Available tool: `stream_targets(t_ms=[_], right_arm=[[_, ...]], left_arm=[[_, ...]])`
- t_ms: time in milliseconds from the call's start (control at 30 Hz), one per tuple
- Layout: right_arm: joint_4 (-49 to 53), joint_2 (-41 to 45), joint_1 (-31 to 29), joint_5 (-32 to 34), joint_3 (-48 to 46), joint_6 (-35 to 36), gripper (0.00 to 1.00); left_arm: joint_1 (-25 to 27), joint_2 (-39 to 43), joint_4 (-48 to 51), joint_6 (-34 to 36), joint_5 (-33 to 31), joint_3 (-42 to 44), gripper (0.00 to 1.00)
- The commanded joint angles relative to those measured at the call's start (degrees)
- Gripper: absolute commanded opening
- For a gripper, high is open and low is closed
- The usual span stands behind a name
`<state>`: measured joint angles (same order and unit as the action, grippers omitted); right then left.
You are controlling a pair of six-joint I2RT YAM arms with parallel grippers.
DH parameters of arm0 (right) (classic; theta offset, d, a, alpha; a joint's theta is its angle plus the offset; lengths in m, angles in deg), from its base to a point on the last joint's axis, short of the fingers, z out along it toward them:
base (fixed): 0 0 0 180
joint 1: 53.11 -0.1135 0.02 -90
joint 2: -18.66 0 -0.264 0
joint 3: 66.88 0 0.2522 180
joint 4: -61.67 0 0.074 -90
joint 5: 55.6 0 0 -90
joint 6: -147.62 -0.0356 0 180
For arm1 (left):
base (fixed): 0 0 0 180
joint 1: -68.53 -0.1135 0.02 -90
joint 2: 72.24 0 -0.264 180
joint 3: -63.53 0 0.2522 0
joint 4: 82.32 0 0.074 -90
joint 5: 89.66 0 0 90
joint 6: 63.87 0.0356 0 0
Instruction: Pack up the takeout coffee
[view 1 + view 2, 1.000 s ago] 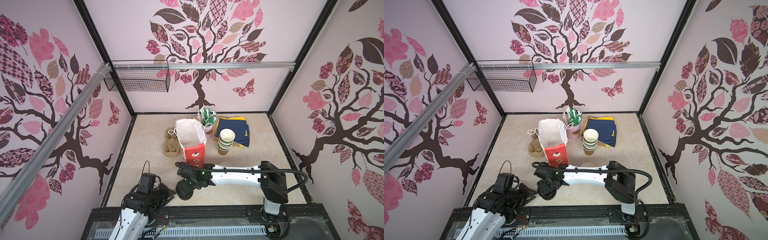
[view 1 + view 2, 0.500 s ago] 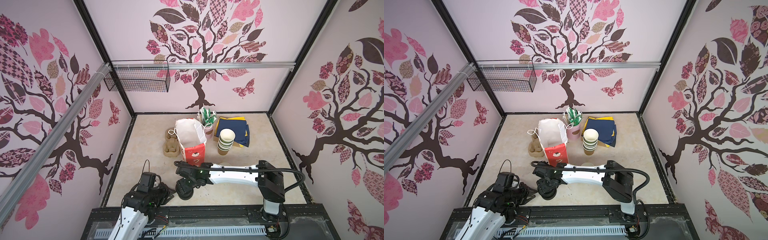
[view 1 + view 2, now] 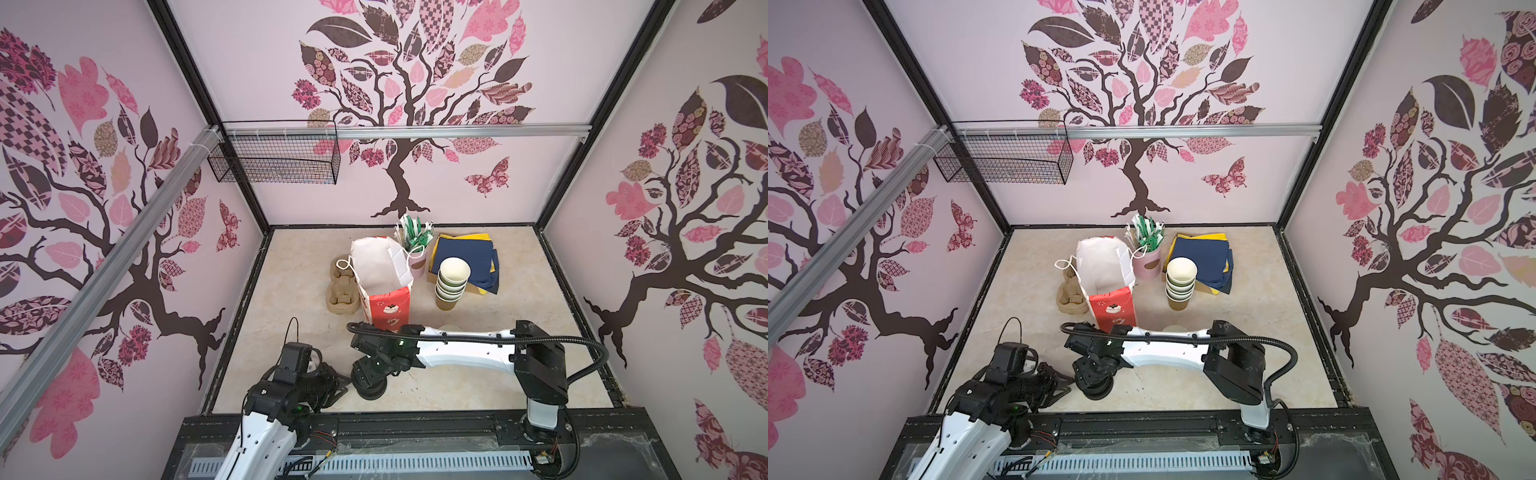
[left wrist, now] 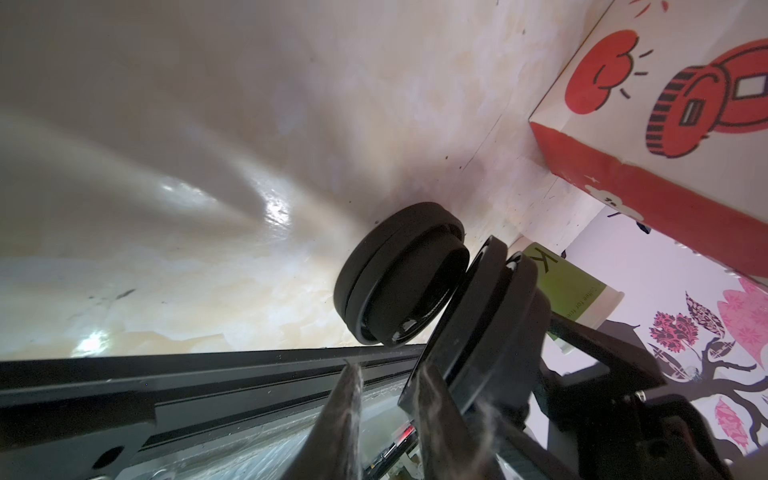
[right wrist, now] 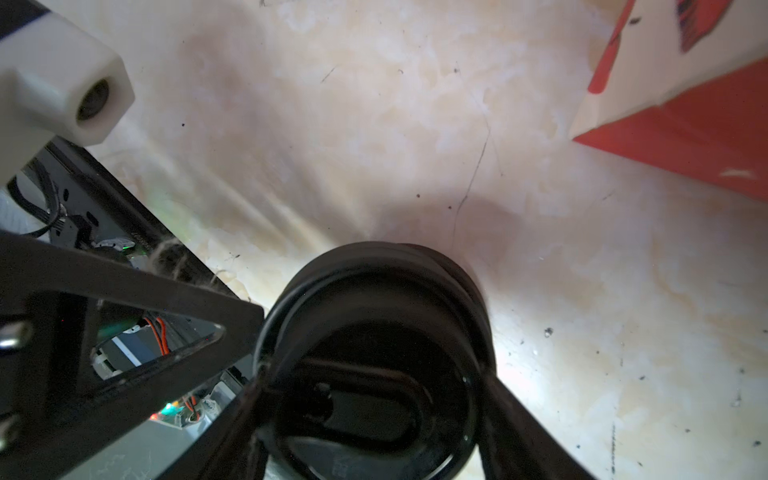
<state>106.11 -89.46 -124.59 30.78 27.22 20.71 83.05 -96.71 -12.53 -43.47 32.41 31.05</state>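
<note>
My right gripper (image 5: 374, 374) is shut on a black sip lid (image 5: 370, 411), gripping its rim on both sides. The held lid (image 4: 494, 320) tilts up off a short stack of black lids (image 4: 395, 274) on the table near the front edge, seen in a top view as a black disc (image 3: 370, 388). A green paper cup (image 4: 577, 291) stands without a lid behind my right arm. Only its pale rim (image 3: 451, 328) shows in both top views. My left gripper (image 4: 386, 370) sits beside the held lid, jaws slightly apart with nothing between them.
The red-and-white paper bag (image 3: 384, 291) stands open mid-table. The beige cup carrier (image 3: 343, 291) lies to its left. A stack of paper cups (image 3: 451, 282), a pink pot of straws (image 3: 415, 249) and blue-and-yellow napkins (image 3: 469, 257) are behind. The black front rail (image 4: 208, 382) is close.
The right arm has shifted slightly to the left. Both grippers stay as they were.
</note>
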Motion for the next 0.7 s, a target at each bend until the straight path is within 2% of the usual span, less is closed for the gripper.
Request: stream_targets(t_ms=[0,667], right_arm=[[0.92,-1.81,0.29,-1.52,1.50,1.17,0.73],[-4.65,2.23,1.61,-5.28,0.75,0.33,0.73]], left_arm=[[0.16,-0.74,-5.43,0.06,2.48,-0.97,0.29],[0.15,-4.33,-6.45,-0.08,2.48,2.35,0.25]])
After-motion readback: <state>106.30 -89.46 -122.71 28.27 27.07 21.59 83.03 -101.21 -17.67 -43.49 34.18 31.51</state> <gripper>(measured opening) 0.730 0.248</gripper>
